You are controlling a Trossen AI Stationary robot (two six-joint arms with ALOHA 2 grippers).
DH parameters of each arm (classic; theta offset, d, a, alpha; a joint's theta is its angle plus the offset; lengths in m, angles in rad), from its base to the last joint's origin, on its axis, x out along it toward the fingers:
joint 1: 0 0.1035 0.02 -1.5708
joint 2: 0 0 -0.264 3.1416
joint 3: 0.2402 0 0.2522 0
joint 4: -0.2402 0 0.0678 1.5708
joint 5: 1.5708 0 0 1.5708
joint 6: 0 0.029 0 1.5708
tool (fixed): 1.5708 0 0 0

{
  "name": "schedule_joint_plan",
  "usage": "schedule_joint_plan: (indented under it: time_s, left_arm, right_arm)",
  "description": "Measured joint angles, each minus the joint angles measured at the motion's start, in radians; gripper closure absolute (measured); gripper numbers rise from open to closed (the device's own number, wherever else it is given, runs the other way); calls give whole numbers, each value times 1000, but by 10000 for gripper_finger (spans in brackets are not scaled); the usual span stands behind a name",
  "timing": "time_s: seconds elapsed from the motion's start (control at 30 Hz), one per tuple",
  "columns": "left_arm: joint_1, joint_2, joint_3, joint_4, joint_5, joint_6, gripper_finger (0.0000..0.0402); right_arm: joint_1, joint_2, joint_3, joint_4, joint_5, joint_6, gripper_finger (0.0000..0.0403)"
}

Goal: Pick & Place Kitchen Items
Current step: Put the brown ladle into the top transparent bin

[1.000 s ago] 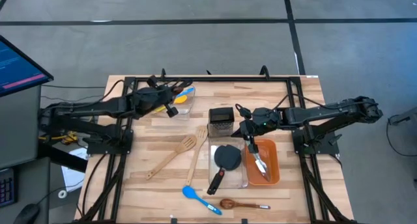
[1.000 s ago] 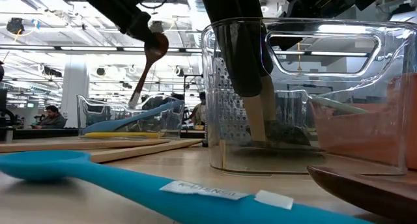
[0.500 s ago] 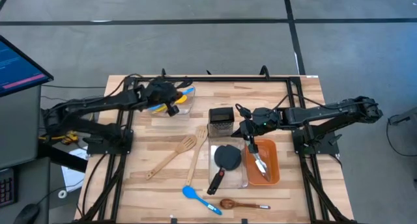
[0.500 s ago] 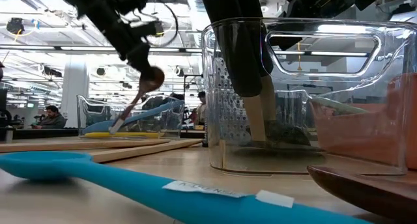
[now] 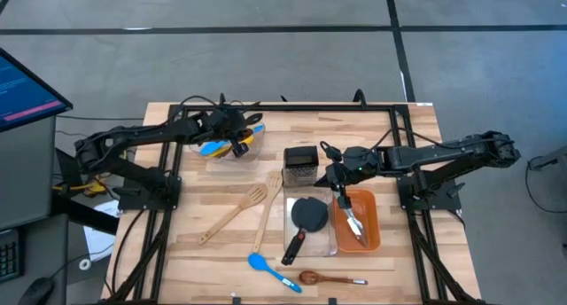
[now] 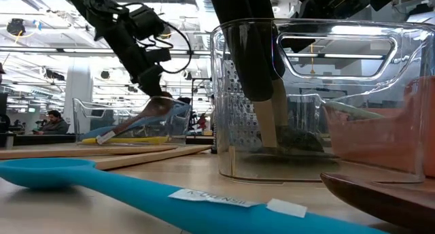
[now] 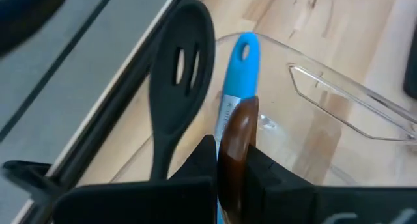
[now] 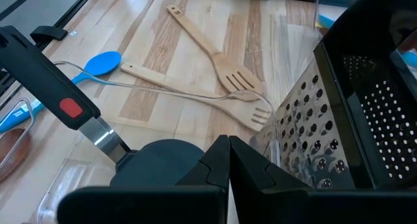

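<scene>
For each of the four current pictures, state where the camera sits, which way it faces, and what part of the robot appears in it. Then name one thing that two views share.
High view: above the table, looking straight down; both arms, left end effector over the clear bin.
Low view: at tabletop height, looking level across; an arm descends to that bin.
Left wrist view: on the left wrist, looking into the bin; end effector shut on a brown wooden spoon.
Right wrist view: on the right wrist; right end effector near the steel grater.
Shared: the grater, also in the high view.
</scene>
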Motion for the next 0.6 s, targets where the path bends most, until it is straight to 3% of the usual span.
schedule_joint_plan:
  time_s: [0.33, 0.6]
  left_arm:
    - [1, 33, -5, 68, 4, -23, 380]
    - [-4, 33, -5, 75, 4, -31, 321]
  right_arm:
    - [0, 0, 0, -17, 0, 0, 403]
    - [0, 0, 0, -42, 0, 1, 403]
